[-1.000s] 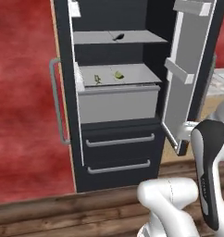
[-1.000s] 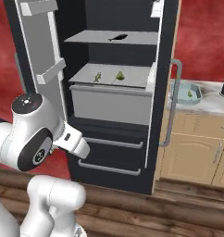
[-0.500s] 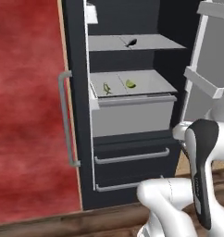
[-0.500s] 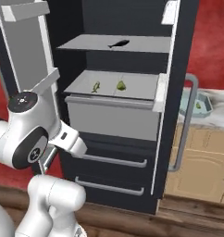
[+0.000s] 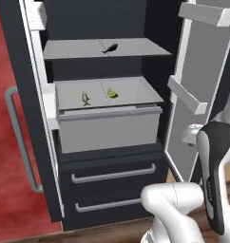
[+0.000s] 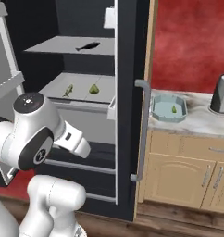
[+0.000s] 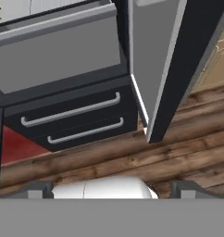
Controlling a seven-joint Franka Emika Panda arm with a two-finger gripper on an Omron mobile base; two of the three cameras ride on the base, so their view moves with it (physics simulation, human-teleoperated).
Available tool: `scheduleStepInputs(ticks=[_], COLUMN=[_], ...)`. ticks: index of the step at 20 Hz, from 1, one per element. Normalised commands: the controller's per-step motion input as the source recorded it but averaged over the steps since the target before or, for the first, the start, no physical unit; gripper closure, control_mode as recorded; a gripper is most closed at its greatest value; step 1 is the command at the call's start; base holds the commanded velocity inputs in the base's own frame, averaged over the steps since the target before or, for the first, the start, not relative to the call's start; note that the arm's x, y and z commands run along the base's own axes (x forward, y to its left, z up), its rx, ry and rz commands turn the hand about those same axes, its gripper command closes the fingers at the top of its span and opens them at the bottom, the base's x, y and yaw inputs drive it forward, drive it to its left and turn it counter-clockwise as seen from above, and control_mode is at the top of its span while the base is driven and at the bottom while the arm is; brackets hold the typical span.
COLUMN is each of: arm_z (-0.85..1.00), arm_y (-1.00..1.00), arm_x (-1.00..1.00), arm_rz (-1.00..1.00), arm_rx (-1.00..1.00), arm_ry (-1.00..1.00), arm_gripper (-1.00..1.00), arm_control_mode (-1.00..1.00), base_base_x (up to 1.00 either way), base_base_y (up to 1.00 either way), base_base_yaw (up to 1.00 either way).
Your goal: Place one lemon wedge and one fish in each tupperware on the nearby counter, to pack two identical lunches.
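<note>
A dark fish lies on the fridge's upper shelf. On the shelf below it, above the grey drawer, lie a small greenish fish and a lemon wedge. A pale blue octagonal tupperware stands on the counter right of the fridge, with a lemon wedge in it. My gripper is open and holds nothing. It hangs low and looks at the fridge's bottom drawers and the wooden floor.
The fridge's right door stands open beside my arm; its lower edge shows close in the hand view. A dark cylindrical holder stands at the counter's right. Tan cabinet fronts are below the counter.
Both base views have shifted and the fridge now looms closer, so the camera has moved. The fish and wedges lie where they were. The gripper stays open.
</note>
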Motion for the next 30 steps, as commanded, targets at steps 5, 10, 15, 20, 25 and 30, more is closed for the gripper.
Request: scheduleStepInputs(ticks=[5, 10, 15, 20, 25, 30], arm_z=[0.0, 0.0, 0.0, 0.0, 0.0, 0.0], arm_y=[0.0, 0.0, 0.0, 0.0, 0.0, 0.0], arm_x=[0.0, 0.0, 0.0, 0.0, 0.0, 0.0], arm_rz=[0.0, 0.0, 0.0, 0.0, 0.0, 0.0], arm_rx=[0.0, 0.0, 0.0, 0.0, 0.0, 0.0], arm_ry=[0.0, 0.0, 0.0, 0.0, 0.0, 0.0], arm_gripper=[-1.0, -1.0, -1.0, -1.0, -1.0, -1.0], arm_control_mode=[1.0, 1.0, 1.0, 1.0, 1.0, 1.0], base_base_x=[0.27, 0.11, 0.39, 0.66, 1.0, 1.0], base_base_y=[0.41, 0.48, 0.3, 0.0, 0.0, 0.01], base_base_yaw=[0.0, 0.0, 0.0, 0.0, 0.0, 0.0])
